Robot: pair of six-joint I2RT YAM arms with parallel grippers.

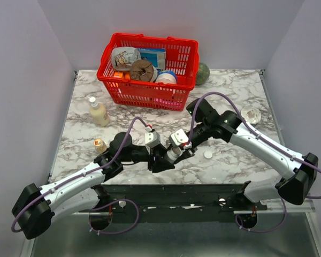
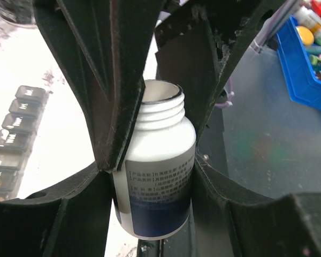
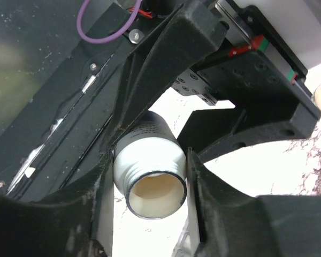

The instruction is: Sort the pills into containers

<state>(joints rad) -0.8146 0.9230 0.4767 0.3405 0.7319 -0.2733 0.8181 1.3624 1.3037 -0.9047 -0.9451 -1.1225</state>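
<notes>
A white pill bottle with a blue-banded label and no cap hangs between both grippers above the table's near edge. My left gripper is shut on its body. My right gripper reaches in from the other side, its fingers pressed against the bottle just below the threaded neck. The mouth shows a cream inside; no pills show. The containers, a dark grey strip of lidded compartments, lie on the marble left of the bottle. From above, the two grippers meet at the front middle.
A white cap lies right of the grippers. A red basket of groceries stands at the back. A cream squeeze bottle, a small amber bottle and a white round dish also stand on the marble. A blue bin lies off the table.
</notes>
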